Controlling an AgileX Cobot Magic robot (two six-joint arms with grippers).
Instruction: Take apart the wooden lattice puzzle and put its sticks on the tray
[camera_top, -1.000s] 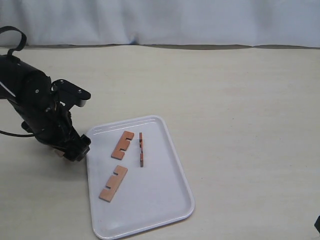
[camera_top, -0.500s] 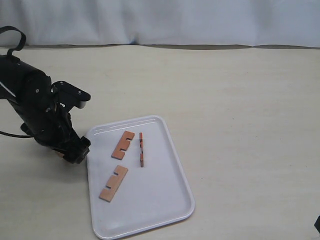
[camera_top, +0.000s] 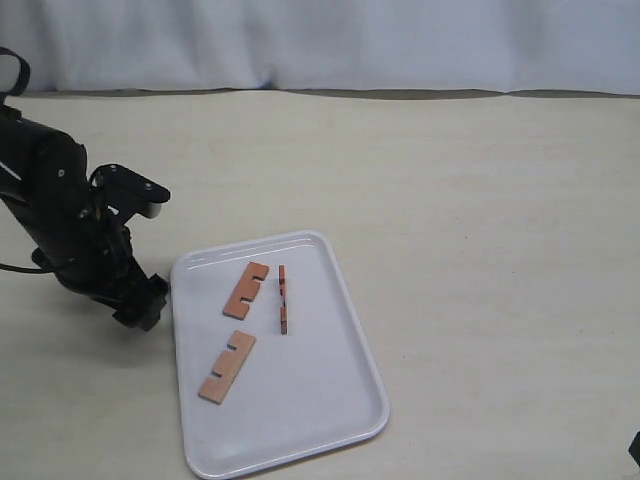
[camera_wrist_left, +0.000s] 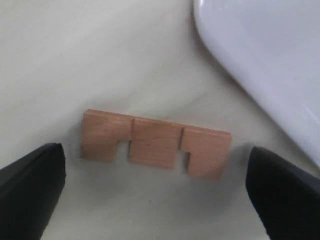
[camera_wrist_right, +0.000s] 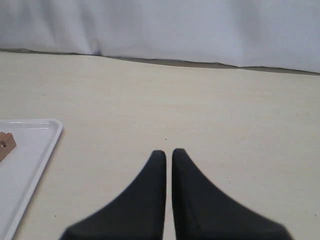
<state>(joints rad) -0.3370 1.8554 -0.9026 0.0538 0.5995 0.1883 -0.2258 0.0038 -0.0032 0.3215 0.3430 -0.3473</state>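
No assembled lattice shows; the sticks lie apart. Three notched sticks rest on the white tray (camera_top: 310, 400): one flat (camera_top: 245, 289), one on its edge (camera_top: 283, 298), one nearer the front (camera_top: 226, 367). A fourth stick (camera_wrist_left: 155, 144) lies flat on the table just outside the tray's corner (camera_wrist_left: 270, 60). My left gripper (camera_wrist_left: 157, 190) hangs open over it, its fingers (camera_wrist_left: 30, 190) wide on either side and not touching it. In the exterior view the left gripper (camera_top: 140, 305) hides that stick. My right gripper (camera_wrist_right: 168, 152) is shut on nothing.
A white cloth backdrop (camera_top: 320, 40) runs along the table's far edge. The tray's rim (camera_wrist_right: 47, 145) and one stick end (camera_wrist_right: 5, 142) show in the right wrist view. A dark bit of the right arm (camera_top: 635, 448) sits at the exterior view's lower right edge.
The left arm has shifted a little to the left, away from the tray's edge. The three sticks on the tray have not moved.
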